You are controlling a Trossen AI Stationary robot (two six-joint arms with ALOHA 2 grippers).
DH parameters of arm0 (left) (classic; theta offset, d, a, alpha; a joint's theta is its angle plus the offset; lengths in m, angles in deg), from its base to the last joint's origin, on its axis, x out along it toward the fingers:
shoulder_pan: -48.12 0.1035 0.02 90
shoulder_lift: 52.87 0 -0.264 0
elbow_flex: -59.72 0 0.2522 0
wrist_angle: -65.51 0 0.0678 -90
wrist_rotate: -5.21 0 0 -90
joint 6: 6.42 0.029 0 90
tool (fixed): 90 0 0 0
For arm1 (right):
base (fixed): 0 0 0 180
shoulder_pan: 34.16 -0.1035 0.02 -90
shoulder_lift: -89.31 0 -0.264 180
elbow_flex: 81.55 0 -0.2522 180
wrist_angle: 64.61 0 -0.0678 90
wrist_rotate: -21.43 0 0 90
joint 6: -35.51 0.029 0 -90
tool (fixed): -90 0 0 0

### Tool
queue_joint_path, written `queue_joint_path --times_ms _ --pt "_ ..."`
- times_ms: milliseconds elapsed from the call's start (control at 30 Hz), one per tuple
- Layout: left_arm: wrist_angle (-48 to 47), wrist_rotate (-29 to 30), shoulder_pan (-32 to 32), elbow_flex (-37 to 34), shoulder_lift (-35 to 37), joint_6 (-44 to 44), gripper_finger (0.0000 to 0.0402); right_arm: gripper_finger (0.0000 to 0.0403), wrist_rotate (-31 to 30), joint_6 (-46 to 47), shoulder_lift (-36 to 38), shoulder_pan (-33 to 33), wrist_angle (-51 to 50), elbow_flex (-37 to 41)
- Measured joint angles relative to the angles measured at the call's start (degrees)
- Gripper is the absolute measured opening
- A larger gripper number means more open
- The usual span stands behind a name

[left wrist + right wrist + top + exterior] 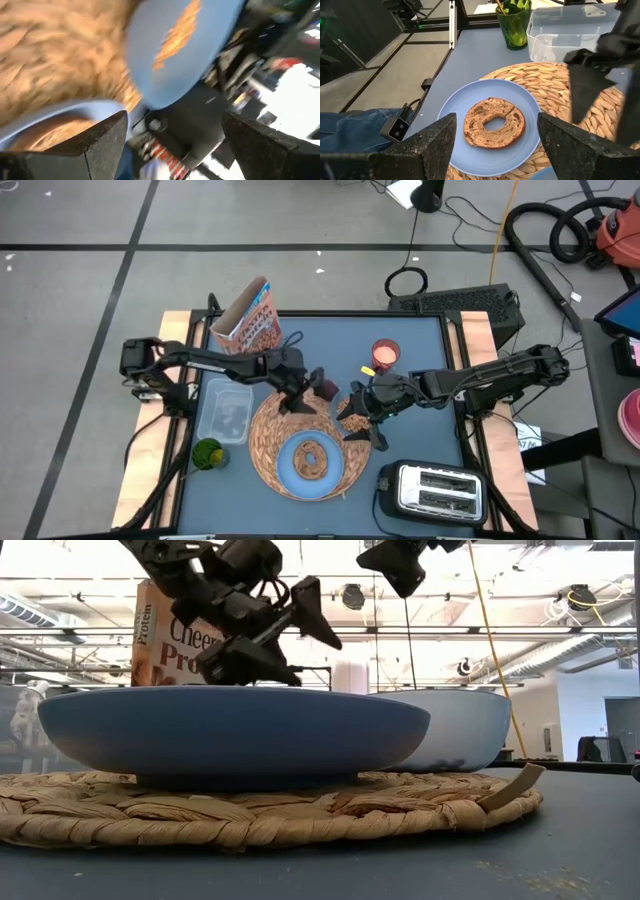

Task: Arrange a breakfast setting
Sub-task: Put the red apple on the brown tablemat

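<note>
mostly, plate (230,730) hides bread from low view.

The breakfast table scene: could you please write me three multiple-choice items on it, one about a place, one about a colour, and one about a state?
1. Where does the ring-shaped bread lie?
A. On the light-blue plate
B. In the clear container
C. In the toaster

2. What colour is the cup beside the clear container?
A. Red
B. Green
C. White

3. How does the left claw stand?
A. Shut on the cereal box
B. Shut on a spoon
C. Open, holding nothing

Answers:
1. A, since the right wrist view shows the bread in the middle of the plate on the woven placemat.
2. B, since both the high view and the right wrist view show it green.
3. C, since the left wrist view shows its fingers spread with nothing between them.
</note>
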Motion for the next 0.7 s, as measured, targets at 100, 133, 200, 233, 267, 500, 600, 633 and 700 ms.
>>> queue_joint_path --times_ms 100,133,200,233,267,500,600,633,700 --pt "0.36 5.88 0.02 0.00 2.16 0.38 0.0328 0.0270 0.00 0.00 0.00 0.00 0.18 0.00" --pt "0.33 7.85 0.02 0.00 2.76 0.61 0.0328 0.0270 -0.02 0.00 0.00 0.00 0.22 0.00" --pt "1.42 11.68 0.02 0.01 3.05 1.71 0.0328 0.0270 0.00 0.00 0.00 0.00 0.18 0.00" --pt "1.85 13.28 -0.01 0.01 3.04 2.53 0.0328 0.0270 -0.02 0.00 0.00 0.00 0.20 0.00" --pt "2.17 14.79 -0.01 -0.03 3.07 3.47 0.0328 0.0270 0.00 0.00 0.00 0.00 0.19 0.00" --pt "4.46 24.99 -0.84 0.00 2.86 8.76 0.0328 0.0270 -0.02 0.33 0.00 0.02 -0.04 0.00" --pt "4.84 25.27 -0.84 0.00 2.93 8.72 0.0328 0.0270 -0.04 0.37 0.00 0.02 -0.02 0.00" --pt "4.74 25.27 -0.84 -0.02 2.92 8.70 0.0328 0.0270 -0.03 0.36 0.00 0.02 0.00 0.00" --pt "4.67 25.33 -0.84 -0.02 2.91 8.70 0.0328 0.0270 -0.04 0.37 0.00 0.02 0.03 0.00"
